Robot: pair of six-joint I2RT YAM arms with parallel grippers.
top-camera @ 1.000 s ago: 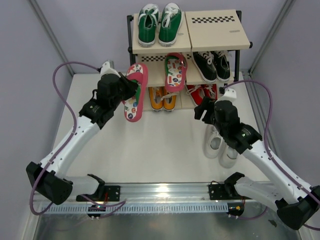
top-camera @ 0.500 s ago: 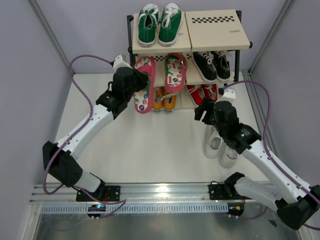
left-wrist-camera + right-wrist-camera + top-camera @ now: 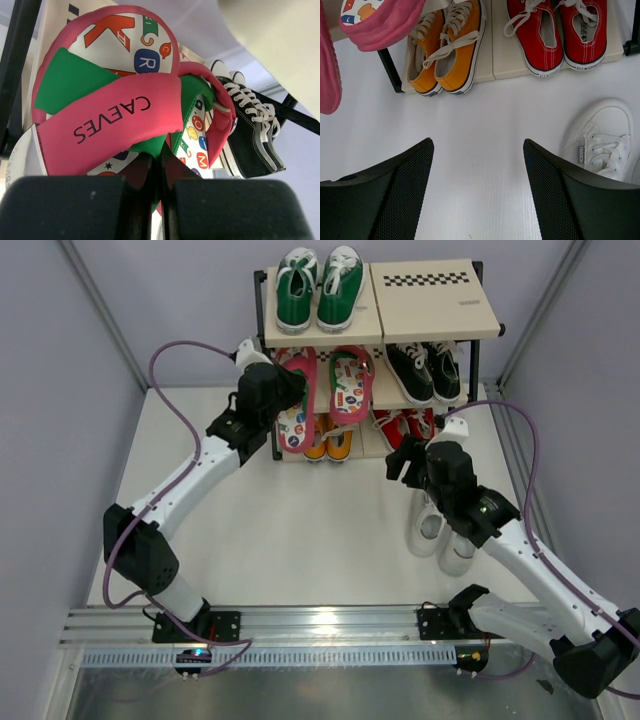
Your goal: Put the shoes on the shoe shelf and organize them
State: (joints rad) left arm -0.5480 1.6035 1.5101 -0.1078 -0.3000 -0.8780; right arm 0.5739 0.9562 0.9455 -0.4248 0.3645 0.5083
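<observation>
My left gripper (image 3: 285,390) is shut on the strap of a pink flip-flop (image 3: 295,405), held at the left side of the shoe shelf's (image 3: 480,330) middle tier; the wrist view shows the flip-flop (image 3: 107,105) close up. The other pink flip-flop (image 3: 350,383) lies on that tier. The orange sneakers (image 3: 326,437) sit on the bottom tier, also in the right wrist view (image 3: 447,47). The white sneakers (image 3: 440,530) stand on the floor at the right, one showing in the right wrist view (image 3: 600,140). My right gripper (image 3: 400,462) is open and empty above the floor.
Green sneakers (image 3: 318,285) occupy the top tier's left half. Black sneakers (image 3: 425,370) sit on the middle tier's right, red sneakers (image 3: 405,425) on the bottom right. Grey walls stand on both sides.
My left arm has carried the pink flip-flop level to the right and back, from in front of the shelf's middle tier into it. The right arm has barely moved.
</observation>
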